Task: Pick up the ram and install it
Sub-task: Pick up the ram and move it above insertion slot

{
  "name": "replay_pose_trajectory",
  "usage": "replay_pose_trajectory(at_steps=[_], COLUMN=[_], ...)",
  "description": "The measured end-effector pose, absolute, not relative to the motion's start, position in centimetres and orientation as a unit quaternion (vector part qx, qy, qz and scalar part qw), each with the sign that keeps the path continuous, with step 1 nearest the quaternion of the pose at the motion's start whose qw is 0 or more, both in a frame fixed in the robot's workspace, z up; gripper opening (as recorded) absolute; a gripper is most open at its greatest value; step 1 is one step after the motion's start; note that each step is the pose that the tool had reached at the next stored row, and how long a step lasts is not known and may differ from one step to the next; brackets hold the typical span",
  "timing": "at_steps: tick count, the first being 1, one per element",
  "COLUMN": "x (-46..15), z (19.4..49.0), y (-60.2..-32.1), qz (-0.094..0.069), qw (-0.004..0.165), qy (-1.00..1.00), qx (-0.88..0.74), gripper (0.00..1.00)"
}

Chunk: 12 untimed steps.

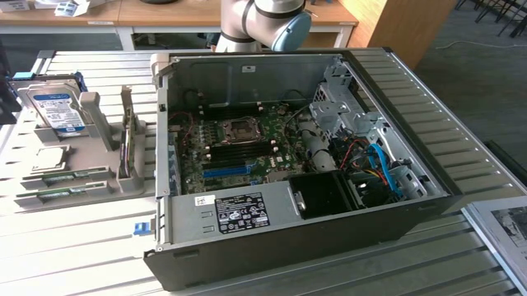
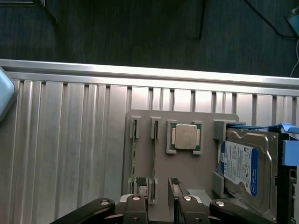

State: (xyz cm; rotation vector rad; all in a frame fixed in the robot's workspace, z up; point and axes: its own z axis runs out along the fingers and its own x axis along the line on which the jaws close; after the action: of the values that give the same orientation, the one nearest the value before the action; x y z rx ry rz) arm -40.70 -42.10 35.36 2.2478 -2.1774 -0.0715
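Two ram sticks, thin and green, stand on edge in slots of a grey fixture (image 2: 145, 119): one ram (image 2: 153, 154) and a second (image 2: 134, 149) beside it. In the exterior view these rams (image 1: 59, 179) (image 1: 56, 196) lie at the fixture's near end, on the exterior view's left of the open computer case (image 1: 272, 246). My gripper (image 2: 158, 183) hovers above the fixture, open, with nothing between its fingertips (image 2: 140, 182). The end of one ram lines up with the gap between them. The motherboard (image 1: 239, 151) lies bare inside the case, with dark memory slots and a blue slot (image 1: 226, 171).
A CPU (image 2: 186, 137) sits in a fixture pocket beside the rams, and a silver hard drive (image 2: 245, 163) stands beyond it. Tall grey posts (image 1: 132, 154) rise from the fixture near the case wall. Cables and a drive cage (image 1: 354, 123) crowd the case's far side. The ribbed metal table (image 2: 70, 140) ends at an edge.
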Motion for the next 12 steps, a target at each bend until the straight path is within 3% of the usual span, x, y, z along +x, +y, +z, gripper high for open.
replay_pose_trajectory(at_steps=[12], x=[-40.7], z=[34.2], y=[-42.1], qz=[-0.023], qw=[0.006], qy=[-0.696], qx=[0.718], gripper=[0.31])
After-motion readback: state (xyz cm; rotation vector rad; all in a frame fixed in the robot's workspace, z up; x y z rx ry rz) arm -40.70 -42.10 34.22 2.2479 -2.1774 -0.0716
